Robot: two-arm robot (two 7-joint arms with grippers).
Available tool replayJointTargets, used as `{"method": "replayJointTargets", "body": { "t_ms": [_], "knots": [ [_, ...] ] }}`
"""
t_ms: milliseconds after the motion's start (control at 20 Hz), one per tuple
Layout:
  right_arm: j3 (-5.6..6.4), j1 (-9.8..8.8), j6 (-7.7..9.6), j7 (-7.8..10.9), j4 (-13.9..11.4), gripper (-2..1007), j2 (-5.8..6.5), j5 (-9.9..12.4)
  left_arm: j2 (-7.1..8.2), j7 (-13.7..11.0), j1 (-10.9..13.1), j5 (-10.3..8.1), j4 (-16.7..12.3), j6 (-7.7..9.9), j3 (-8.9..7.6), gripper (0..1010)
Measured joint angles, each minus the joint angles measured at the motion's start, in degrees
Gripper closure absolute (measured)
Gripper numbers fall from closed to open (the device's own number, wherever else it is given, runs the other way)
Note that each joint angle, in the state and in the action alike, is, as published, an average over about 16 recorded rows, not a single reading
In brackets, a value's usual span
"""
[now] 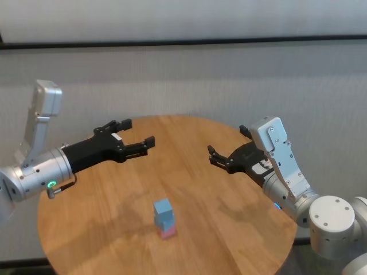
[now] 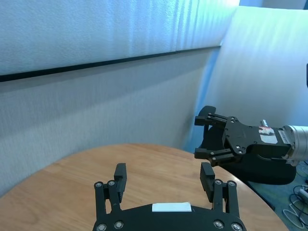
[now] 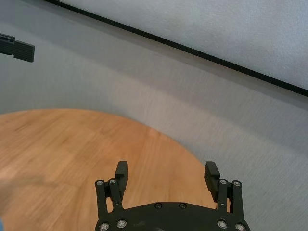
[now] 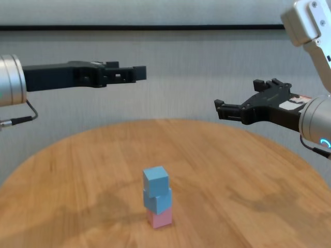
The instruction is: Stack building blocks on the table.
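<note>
Pink at the base, light blue in the middle, light blue on top: the three building blocks (image 4: 157,197) are seen standing as one small tower on the table (image 4: 248,170), toward its near side and roughly midway between the two arms. The pink block (image 4: 160,218) is set flat on the wood; the upper blue block (image 4: 155,180) is turned slightly against the one beneath, so the corners are not lined up. Both tools are held well above and behind the tower, apart from it. The left tool (image 1: 139,143) is released, fingers spread wide, nothing carried; the right tool (image 1: 218,157) is likewise spread wide and carrying nothing. By the look of it the stacking itself is done, and the step in hand is judged to be the clearing away. To do that well, each tool should be drawn up and back from the tower, never swept across over it, since a column this narrow could be toppled by a light brush. The twisted top block is judged the weak point; if a correction is wanted, it should be squared gently from straight above, with the lower blocks left undisturbed.
</note>
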Motion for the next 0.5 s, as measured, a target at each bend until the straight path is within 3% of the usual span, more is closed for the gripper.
{"method": "replayJointTargets", "body": {
  "t_ms": [150,500],
  "knots": [
    [0.0,0.0,0.0,0.0,0.0,0,0.0,0.0,0.01,0.87,0.53,-0.04,-0.35,-0.64,-0.58,7],
    [0.0,0.0,0.0,0.0,0.0,1,0.0,0.0,0.02,0.02,0.13,0.17,-0.09,-0.31,-0.04,7]
  ]
}}
